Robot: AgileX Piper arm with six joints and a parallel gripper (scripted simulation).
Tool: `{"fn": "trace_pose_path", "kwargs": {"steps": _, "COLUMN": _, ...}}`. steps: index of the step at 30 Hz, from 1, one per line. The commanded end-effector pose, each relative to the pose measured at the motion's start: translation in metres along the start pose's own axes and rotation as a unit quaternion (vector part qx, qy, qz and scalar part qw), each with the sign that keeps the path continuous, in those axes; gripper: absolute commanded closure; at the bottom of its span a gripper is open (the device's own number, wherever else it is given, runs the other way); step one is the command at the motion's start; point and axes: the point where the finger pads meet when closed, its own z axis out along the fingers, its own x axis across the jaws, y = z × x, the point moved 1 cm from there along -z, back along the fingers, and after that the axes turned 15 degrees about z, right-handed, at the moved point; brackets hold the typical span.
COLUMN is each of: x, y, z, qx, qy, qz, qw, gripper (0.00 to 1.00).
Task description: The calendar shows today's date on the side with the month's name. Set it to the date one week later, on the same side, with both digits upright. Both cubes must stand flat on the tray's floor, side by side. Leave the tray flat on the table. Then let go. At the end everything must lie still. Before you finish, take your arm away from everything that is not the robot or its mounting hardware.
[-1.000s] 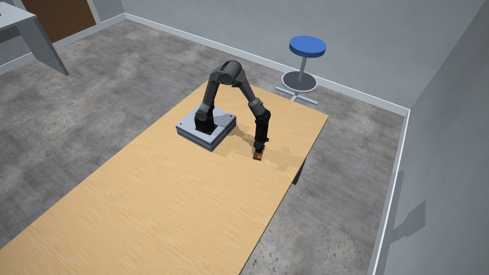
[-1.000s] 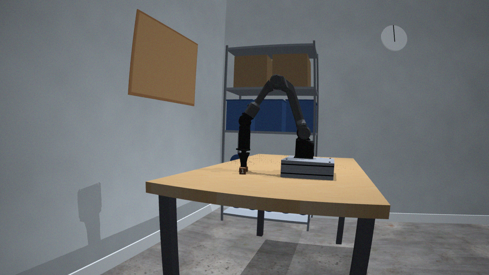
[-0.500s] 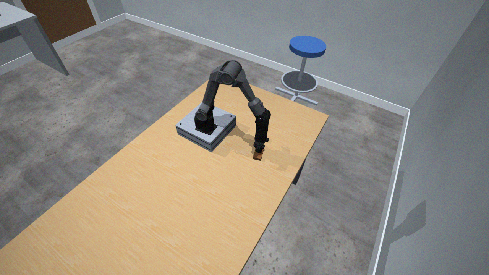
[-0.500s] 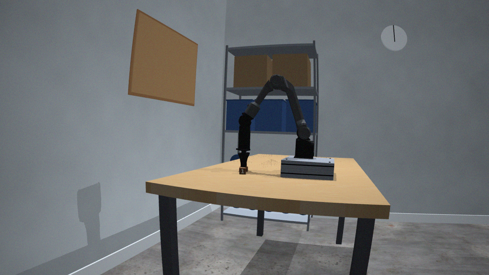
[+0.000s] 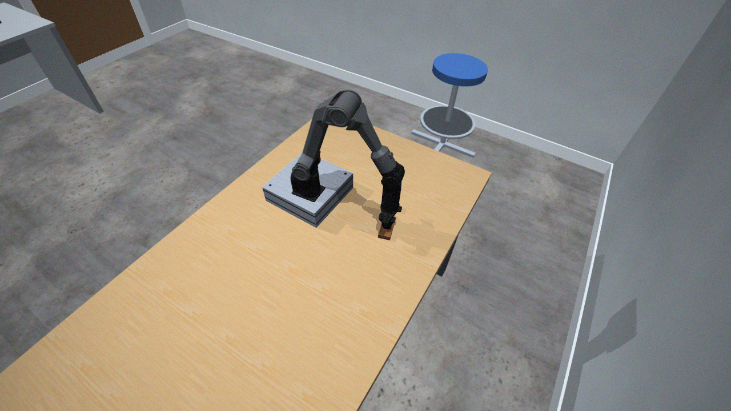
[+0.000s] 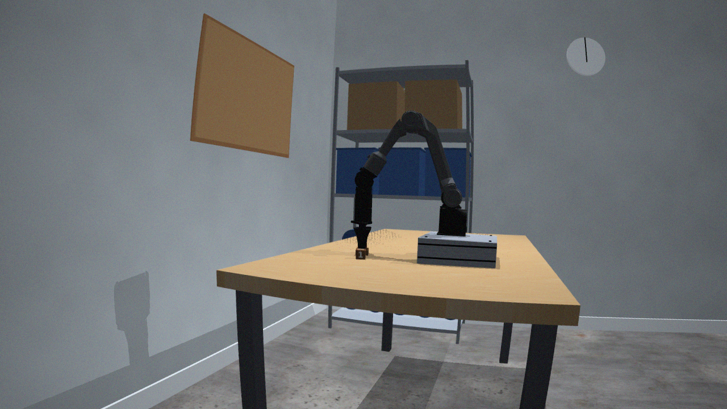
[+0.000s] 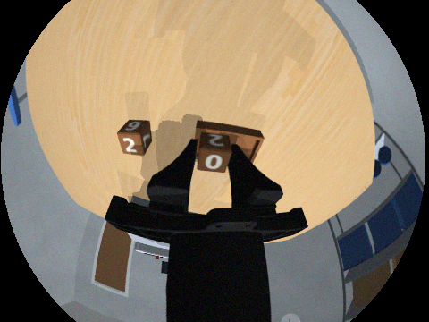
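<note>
Gripper (image 5: 386,226) (image 6: 361,247) (image 7: 213,148), black, set approx. half-wide, 0/2 cube (image 7: 214,155) seen betw. tips, at tray (image 5: 384,237) (image 7: 230,128), seating unclear; prob. light, stiff, best taken by opp. plain-pressed sides; 2nd cube (image 7: 134,138) left on table (image 5: 245,286) (image 6: 396,279) (image 7: 112,67), apart.

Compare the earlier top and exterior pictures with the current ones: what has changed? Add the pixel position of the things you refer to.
Nothing visibly changed: no visible movement, grasp or release. The arm (image 5: 390,191) (image 6: 363,198) keeps its pose, with its gripper (image 5: 386,226) (image 6: 361,247) (image 7: 213,148) low at the wooden tray (image 5: 384,237) (image 7: 230,129). The wrist view has no earlier picture to compare.
</note>
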Motion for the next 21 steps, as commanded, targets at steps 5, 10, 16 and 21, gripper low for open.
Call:
{"fn": "trace_pose_path", "kwargs": {"steps": 5, "x": 0.0002, "y": -0.0003, "z": 0.0001, "qx": 0.000, "qy": 0.000, "qz": -0.001, "qw": 1.000, "gripper": 0.44}}
{"fn": "trace_pose_path", "kwargs": {"steps": 10, "x": 0.0002, "y": -0.0003, "z": 0.0001, "qx": 0.000, "qy": 0.000, "qz": -0.001, "qw": 1.000, "gripper": 0.39}}
{"fn": "trace_pose_path", "kwargs": {"steps": 16, "x": 0.0003, "y": -0.0002, "z": -0.0004, "qx": 0.000, "qy": 0.000, "qz": -0.001, "qw": 1.000, "gripper": 0.39}}
{"fn": "trace_pose_path", "kwargs": {"steps": 21, "x": 0.0004, "y": 0.0006, "z": -0.0043, "qx": -0.002, "qy": 0.001, "qz": -0.001, "qw": 1.000, "gripper": 0.39}}
